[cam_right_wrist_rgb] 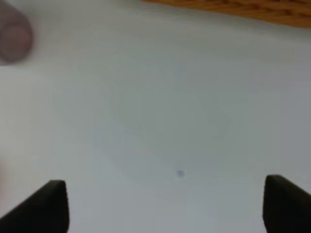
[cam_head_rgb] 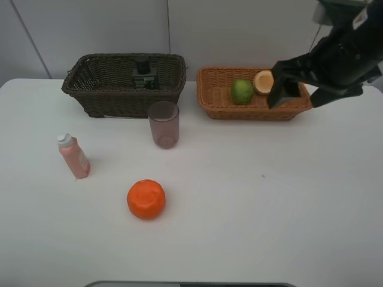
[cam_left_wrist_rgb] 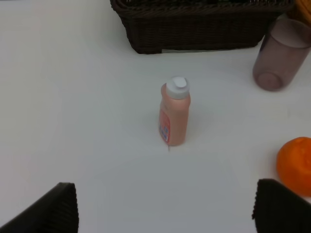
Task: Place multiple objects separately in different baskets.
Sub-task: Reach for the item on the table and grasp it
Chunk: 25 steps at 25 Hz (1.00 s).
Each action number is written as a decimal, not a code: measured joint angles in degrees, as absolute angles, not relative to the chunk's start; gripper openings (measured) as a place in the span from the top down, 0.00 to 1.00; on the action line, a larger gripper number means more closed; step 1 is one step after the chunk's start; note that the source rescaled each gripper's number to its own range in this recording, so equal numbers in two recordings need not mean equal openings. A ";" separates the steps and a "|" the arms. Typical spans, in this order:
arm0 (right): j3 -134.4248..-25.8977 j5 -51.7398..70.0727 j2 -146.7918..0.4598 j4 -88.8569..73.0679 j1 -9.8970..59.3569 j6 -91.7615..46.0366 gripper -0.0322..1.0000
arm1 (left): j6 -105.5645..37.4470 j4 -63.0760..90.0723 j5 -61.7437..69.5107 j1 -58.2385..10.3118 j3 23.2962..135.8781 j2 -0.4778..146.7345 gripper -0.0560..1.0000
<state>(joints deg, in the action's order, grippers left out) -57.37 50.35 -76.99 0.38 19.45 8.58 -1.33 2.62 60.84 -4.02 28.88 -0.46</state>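
1. Right gripper: jaws apart, nothing held, up by the right end of the tan wicker basket, where the lime and the round cream-topped item lie.
2. Left gripper: jaws wide and empty, looking down on the pink white-capped bottle, which stands upright.
3. The pump bottle sits in the dark brown basket.
4. The cup and the orange wait on the table.
5. Likely next: the left gripper drops and squeezes the bottle without tipping it.
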 joint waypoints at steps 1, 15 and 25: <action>-55.13 50.48 -73.77 0.38 17.84 8.58 0.30 | -1.33 2.62 60.84 -4.02 28.88 -0.46 0.08; -42.24 58.04 -34.80 0.45 8.98 8.58 0.30 | -1.33 2.62 60.84 -4.02 28.88 -0.46 0.08; -41.83 65.31 -11.44 0.61 10.55 3.80 0.30 | -1.33 2.62 60.84 -4.02 28.88 -0.46 0.08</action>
